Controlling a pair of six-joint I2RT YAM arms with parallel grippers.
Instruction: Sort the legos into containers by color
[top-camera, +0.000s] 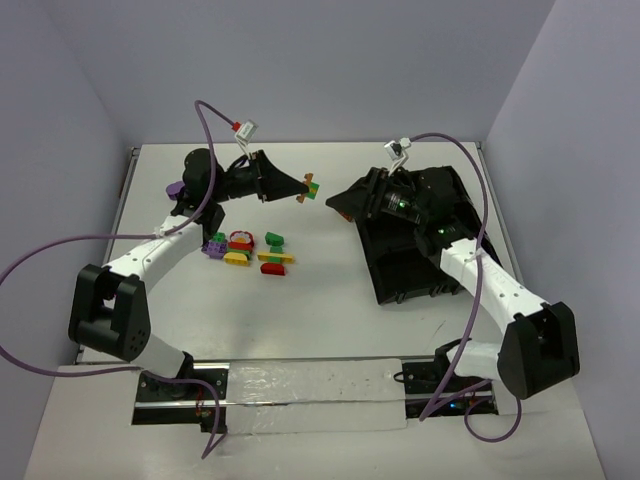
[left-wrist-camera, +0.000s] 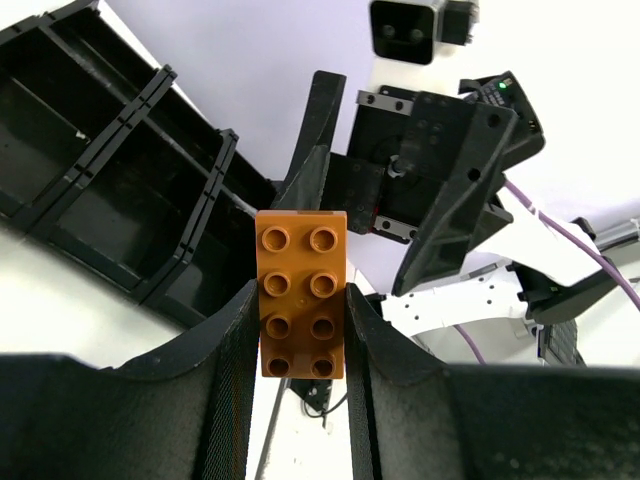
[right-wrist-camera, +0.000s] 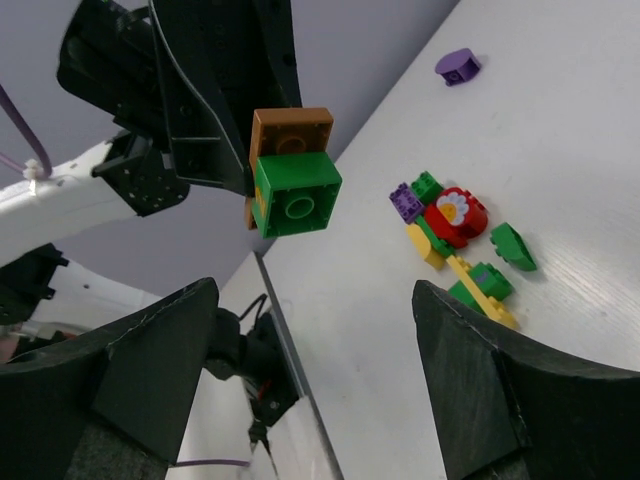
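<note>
My left gripper (top-camera: 298, 187) is shut on an orange lego (left-wrist-camera: 300, 295) and holds it above the table, studs facing the wrist camera. In the right wrist view a green lego (right-wrist-camera: 295, 195) is stuck to that orange lego (right-wrist-camera: 292, 128). My right gripper (top-camera: 340, 205) stands open just to the right of them, and nothing lies between its fingers (right-wrist-camera: 160, 350). The black divided tray (top-camera: 415, 250) with the containers lies under the right arm. A pile of legos (top-camera: 248, 250) in red, green, yellow and purple lies on the table below the left gripper.
A small purple round piece (top-camera: 175, 187) sits by the left arm, far left. The pile shows a red piece (right-wrist-camera: 458, 213), a green one (right-wrist-camera: 512, 245) and a purple one (right-wrist-camera: 405, 202). Walls stand close behind and at both sides.
</note>
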